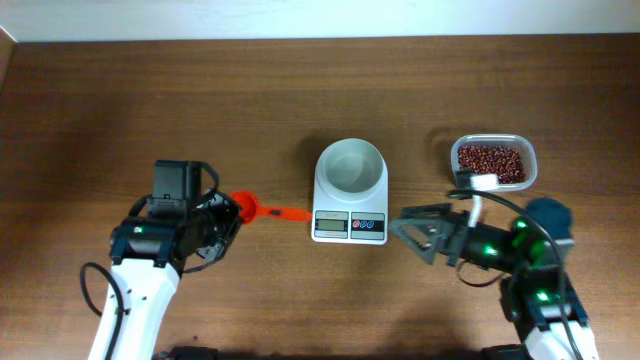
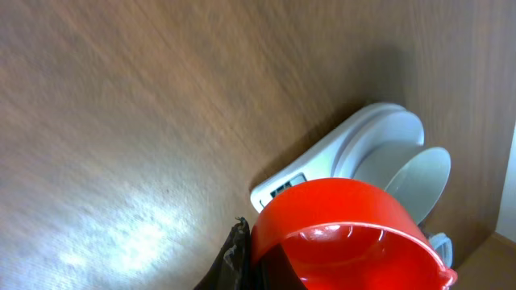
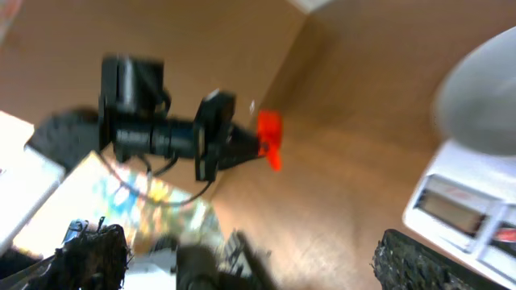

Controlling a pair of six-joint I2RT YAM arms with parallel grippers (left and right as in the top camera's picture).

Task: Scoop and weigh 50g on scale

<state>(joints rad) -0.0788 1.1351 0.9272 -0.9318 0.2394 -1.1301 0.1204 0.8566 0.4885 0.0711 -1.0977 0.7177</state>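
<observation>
My left pincer [image 1: 234,211] clamped the red scoop [image 1: 249,206], my right pincer [image 1: 408,228] gaped empty beside the scale [image 1: 349,226], and the beans [image 1: 490,160] sat in the far tub [image 1: 529,150], so reaching across risked knocking the bowl [image 1: 350,165].

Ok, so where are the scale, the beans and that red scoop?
scale [image 1: 350,200], overhead view, white top between bowl and display.
beans [image 1: 490,162], overhead view, middle of the heap.
red scoop [image 1: 247,206], overhead view, its round cup.
</observation>
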